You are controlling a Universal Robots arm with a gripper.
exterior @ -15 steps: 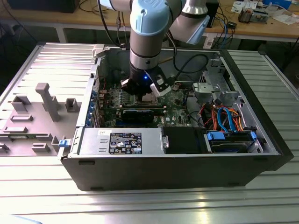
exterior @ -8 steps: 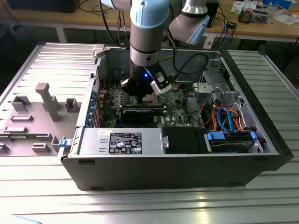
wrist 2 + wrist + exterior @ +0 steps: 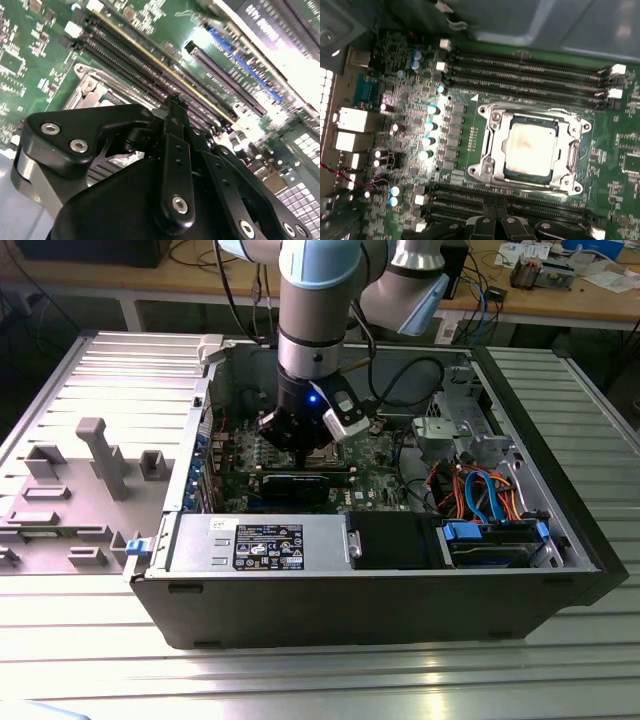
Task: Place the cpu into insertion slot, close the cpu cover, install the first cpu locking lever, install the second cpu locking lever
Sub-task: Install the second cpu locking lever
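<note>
Silver-grey square cpu (image 3: 528, 149) seated, silver metal frame cpu cover (image 3: 492, 150) down; black tool (image 3: 492, 223) closed, empty; press levers squarely.

Arm (image 3: 318, 310) comes down near-vertical from the top of the exterior view; grey-and-blue joint above, black wrist section below with a blue light lit. A white camera block sits on the wrist toward the exterior view's right. Gripper (image 3: 300, 453) points straight down. In both wrist views its black linkage fingers (image 3: 176, 127) meet at the tips, pressed together with nothing seen between them; gripper tips (image 3: 496, 220) also show closed in the first wrist view.
</note>
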